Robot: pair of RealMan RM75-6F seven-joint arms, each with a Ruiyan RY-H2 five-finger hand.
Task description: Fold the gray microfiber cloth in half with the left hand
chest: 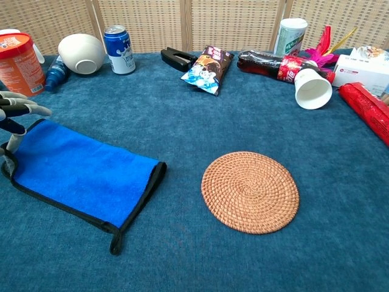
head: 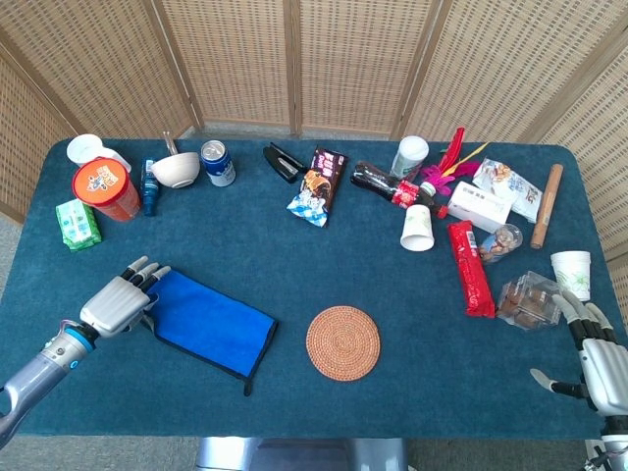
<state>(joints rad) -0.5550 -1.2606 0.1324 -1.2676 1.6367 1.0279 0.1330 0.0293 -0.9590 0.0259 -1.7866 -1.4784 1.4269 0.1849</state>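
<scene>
The blue surface [head: 294, 255] is carrying the cloth [head: 209, 322], which is showing blue with a dark edge and appears already doubled, lying left of the woven mat [head: 342, 341]. The left hand [head: 116, 302] is sitting just beside its left edge, fingers apart, still gripping that edge. It should let go and lift clear without dragging the fold. The right hand [head: 599, 358] is resting open, well apart.

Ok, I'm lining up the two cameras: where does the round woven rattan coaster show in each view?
Head view: the round woven rattan coaster lies low and just right of centre.
Chest view: it sits right of centre, filling much more of the picture.
Shared landmark: the folded blue cloth with black edging lies to its left in both views.
</scene>
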